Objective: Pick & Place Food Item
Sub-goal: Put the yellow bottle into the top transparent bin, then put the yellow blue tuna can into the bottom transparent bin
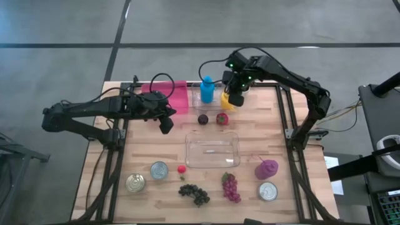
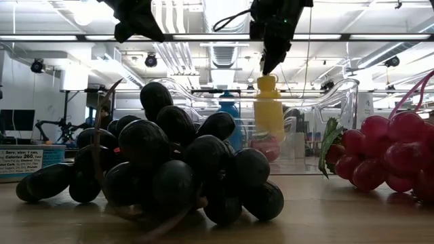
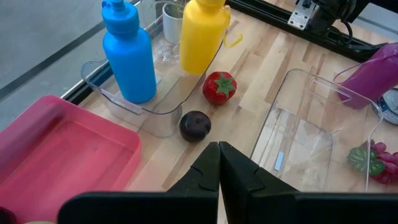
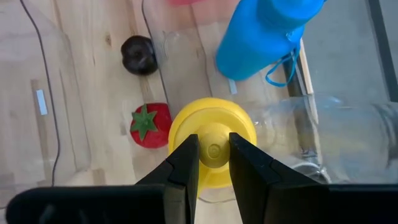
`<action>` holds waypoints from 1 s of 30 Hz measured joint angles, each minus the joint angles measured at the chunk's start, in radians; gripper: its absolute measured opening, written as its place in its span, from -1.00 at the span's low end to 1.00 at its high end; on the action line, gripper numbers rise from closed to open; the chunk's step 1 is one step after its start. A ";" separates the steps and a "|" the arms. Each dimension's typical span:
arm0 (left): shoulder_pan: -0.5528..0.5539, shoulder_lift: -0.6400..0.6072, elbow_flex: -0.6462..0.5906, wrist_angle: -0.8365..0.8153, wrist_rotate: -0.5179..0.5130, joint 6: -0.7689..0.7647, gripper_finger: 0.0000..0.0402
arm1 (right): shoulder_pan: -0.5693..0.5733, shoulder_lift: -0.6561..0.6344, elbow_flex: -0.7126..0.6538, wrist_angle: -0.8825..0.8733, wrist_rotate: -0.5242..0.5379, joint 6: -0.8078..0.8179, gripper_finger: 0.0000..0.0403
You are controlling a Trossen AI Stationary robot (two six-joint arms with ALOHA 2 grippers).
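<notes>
The left arm extends across the rear left of the surface, its claw [image 1: 165, 124] raised with fingers pressed together. The right arm reaches in from the right to the rear centre, wrist pointing downward, claw [image 1: 235, 99] fingers narrowly parted.

Dark grapes [image 2: 163, 163] foreground; right claw [image 2: 269, 66] gripping yellow bottle [image 2: 269, 108] top.

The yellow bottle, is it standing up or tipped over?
Upright: the yellow bottle hangs with its cap on top, pinched by the right pincer.
</notes>
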 joint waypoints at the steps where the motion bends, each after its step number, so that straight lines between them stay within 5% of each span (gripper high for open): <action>1: 0.000 0.000 0.000 0.000 0.000 0.000 -0.97 | 0.000 0.000 -0.003 0.001 0.000 0.000 -0.65; 11: 0.000 0.000 0.000 0.000 0.000 0.000 -0.97 | 0.000 0.000 -0.004 0.001 -0.001 0.026 -0.61; 30: 0.000 0.000 0.000 0.000 0.000 0.000 -0.97 | 0.000 0.000 -0.003 0.000 -0.004 0.043 -0.14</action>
